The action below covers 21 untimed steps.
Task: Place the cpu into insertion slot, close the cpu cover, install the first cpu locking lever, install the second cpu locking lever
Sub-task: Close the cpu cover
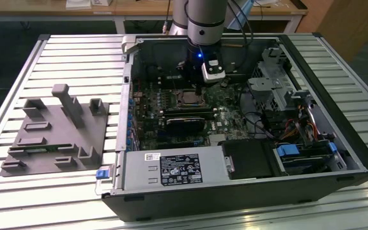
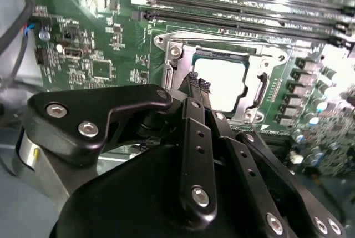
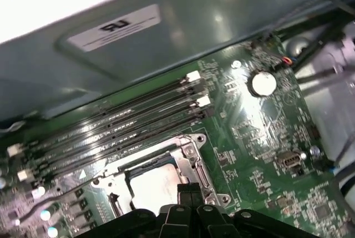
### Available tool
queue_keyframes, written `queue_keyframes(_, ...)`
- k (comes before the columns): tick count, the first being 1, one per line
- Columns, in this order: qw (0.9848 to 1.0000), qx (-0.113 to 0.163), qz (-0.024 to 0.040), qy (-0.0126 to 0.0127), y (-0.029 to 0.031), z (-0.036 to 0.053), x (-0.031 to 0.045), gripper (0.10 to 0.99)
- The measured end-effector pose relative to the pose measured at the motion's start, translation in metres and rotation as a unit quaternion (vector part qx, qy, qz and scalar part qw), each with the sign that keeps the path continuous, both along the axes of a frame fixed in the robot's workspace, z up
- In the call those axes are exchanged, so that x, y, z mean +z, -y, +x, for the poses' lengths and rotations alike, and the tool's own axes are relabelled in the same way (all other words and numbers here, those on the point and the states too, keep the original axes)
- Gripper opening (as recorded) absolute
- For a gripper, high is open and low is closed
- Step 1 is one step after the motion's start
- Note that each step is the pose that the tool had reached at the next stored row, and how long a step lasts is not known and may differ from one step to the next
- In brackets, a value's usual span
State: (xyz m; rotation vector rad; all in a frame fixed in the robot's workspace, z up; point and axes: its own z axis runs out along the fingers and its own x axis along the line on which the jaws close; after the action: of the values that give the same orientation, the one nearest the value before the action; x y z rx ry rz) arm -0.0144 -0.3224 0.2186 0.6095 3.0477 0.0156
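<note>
The insertion slot (image 1: 187, 98) sits on the green board inside the open computer case. The cpu (image 2: 224, 80) lies in it, its pale metal top showing through the window of the cpu cover (image 2: 260, 91), which lies flat over it. In the first wrist view the cpu (image 3: 152, 185) and the cover (image 3: 197, 174) sit just beyond my fingers. My gripper (image 2: 198, 82) is shut, its black fingertips pressed together with nothing visible between them, right at the socket's edge. In the exterior view the gripper (image 1: 199, 88) hangs over the far right corner of the slot.
Long black memory slots (image 3: 122, 121) run beside the socket. A black block (image 1: 184, 125) and the power supply (image 1: 171, 170) lie nearer the case front. The drive cage (image 1: 280, 86) and cables fill the exterior view's right. A grey fixture (image 1: 56, 129) stands outside the case.
</note>
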Motion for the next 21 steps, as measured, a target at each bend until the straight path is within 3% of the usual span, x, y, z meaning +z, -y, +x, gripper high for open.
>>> queue_keyframes(5, 0.9990, 0.045, 0.0000, 0.0000, 0.0000, 0.0000, -0.0011, 0.106)
queue_keyframes(9, 0.9967, 0.081, 0.0000, 0.0000, 0.0000, 0.0000, -0.0019, 0.106)
queue_keyframes(14, 0.9919, 0.127, 0.0000, 0.0000, 0.0000, 0.0000, -0.0030, 0.106)
queue_keyframes(19, 0.9851, 0.172, -0.0001, 0.0000, 0.0000, 0.0000, -0.0041, 0.106)
queue_keyframes(21, 0.9842, 0.177, -0.0014, -0.0003, -0.0001, -0.0004, -0.0043, 0.106)
